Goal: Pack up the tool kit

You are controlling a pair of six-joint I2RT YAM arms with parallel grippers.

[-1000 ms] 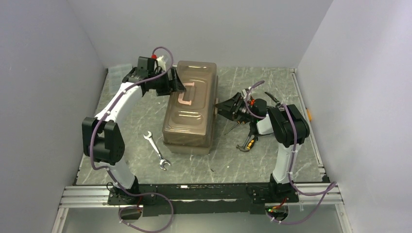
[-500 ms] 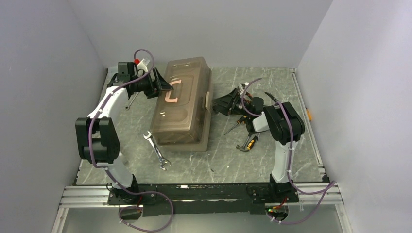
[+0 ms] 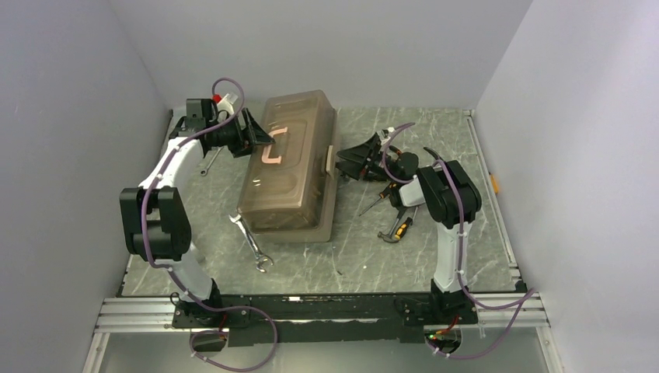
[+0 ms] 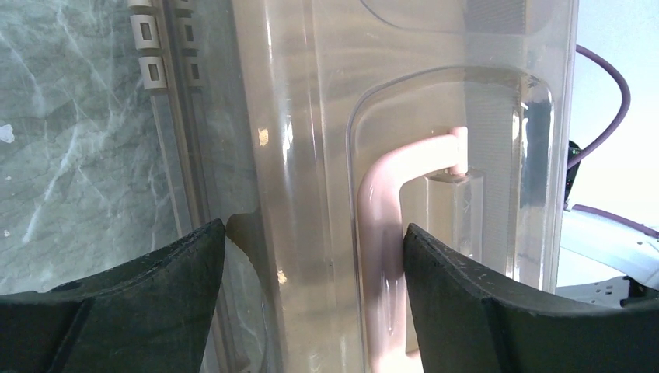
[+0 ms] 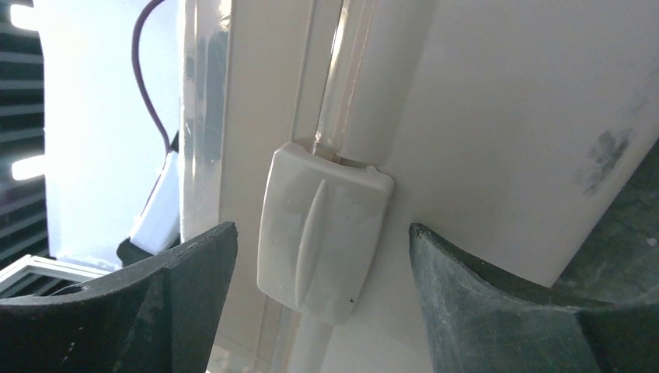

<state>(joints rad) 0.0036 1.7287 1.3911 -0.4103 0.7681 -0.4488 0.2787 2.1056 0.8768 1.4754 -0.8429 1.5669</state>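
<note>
The tan-brown toolbox (image 3: 294, 183) lies closed and skewed mid-table, its pink handle (image 3: 273, 146) flat on the smoky lid (image 4: 311, 93). My left gripper (image 3: 264, 141) (image 4: 315, 233) is open over the lid's left side. Its jaws straddle the lid edge and the pink handle (image 4: 381, 233), and the right finger touches the handle. My right gripper (image 3: 342, 162) (image 5: 322, 241) is open at the box's right side, with the cream latch (image 5: 320, 217) between its jaws and a gap on each side. A steel wrench (image 3: 250, 241) lies in front of the box.
A hammer with an orange-black grip (image 3: 395, 229) and a screwdriver (image 3: 374, 202) lie under my right arm. A smaller wrench (image 3: 208, 162) lies left of the box. Grey walls close in both sides and the back.
The toolbox has slid and turned to the left along with my left gripper. My right gripper has followed it to the latch, its jaws slightly narrower.
</note>
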